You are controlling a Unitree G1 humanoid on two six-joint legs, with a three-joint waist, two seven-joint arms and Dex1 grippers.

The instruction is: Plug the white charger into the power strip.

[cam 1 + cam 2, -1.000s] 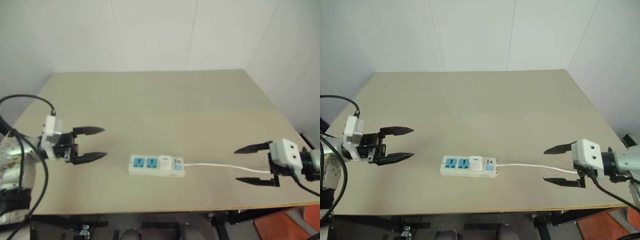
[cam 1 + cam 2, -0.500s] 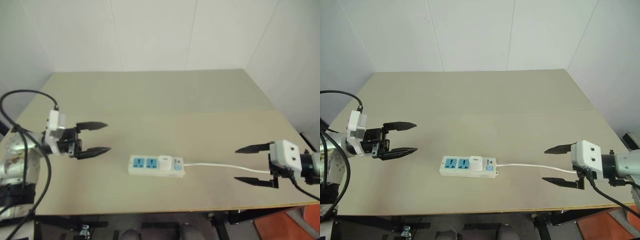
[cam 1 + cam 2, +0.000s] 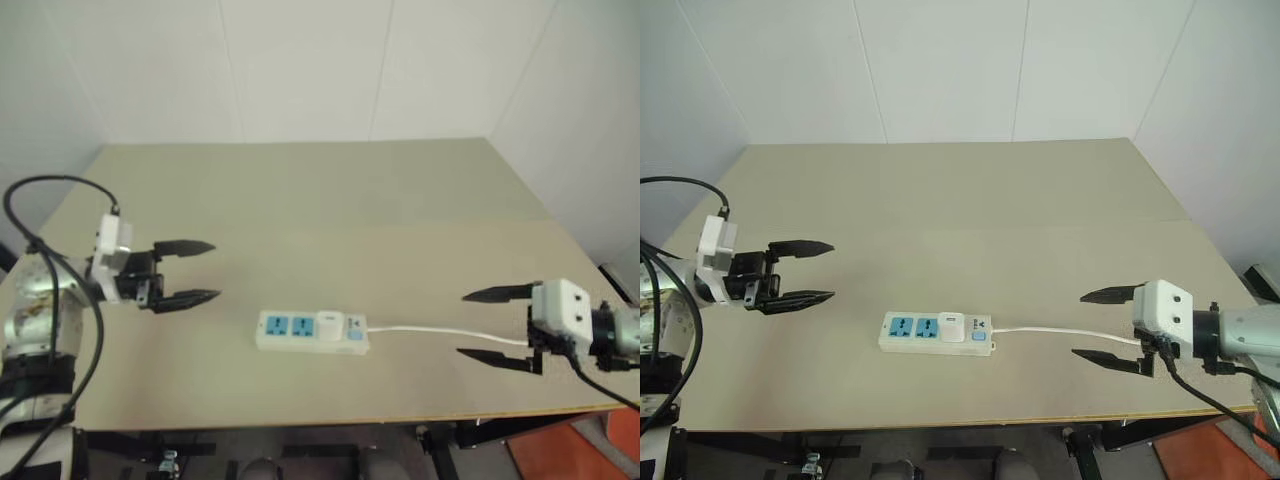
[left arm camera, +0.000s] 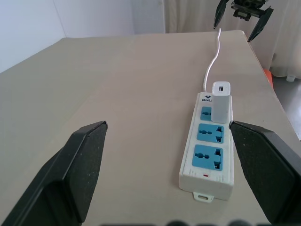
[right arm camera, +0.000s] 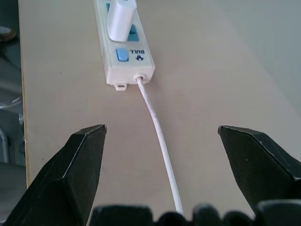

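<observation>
The power strip point(image 3: 312, 332) lies flat near the table's front edge, its thin cord point(image 3: 440, 334) running off to the right. The white charger point(image 3: 330, 324) stands upright in the strip's rightmost socket, beside the blue switch; the left wrist view shows the charger point(image 4: 221, 101) seated in the strip point(image 4: 209, 149) with two blue sockets free. My left gripper point(image 3: 200, 271) hovers open to the left of the strip, pointing toward it, holding nothing. My right gripper point(image 3: 485, 323) hangs open over the cord at the right, empty.
The beige table point(image 3: 330, 200) spreads bare behind the strip. White walls close in behind and to the right. The table's front edge point(image 3: 330, 418) runs just below the strip, and the right edge lies near my right gripper.
My left gripper has drifted slightly up and farther from the table's front edge. My right gripper has shifted a little leftward along the cord. Strip and charger have not moved.
</observation>
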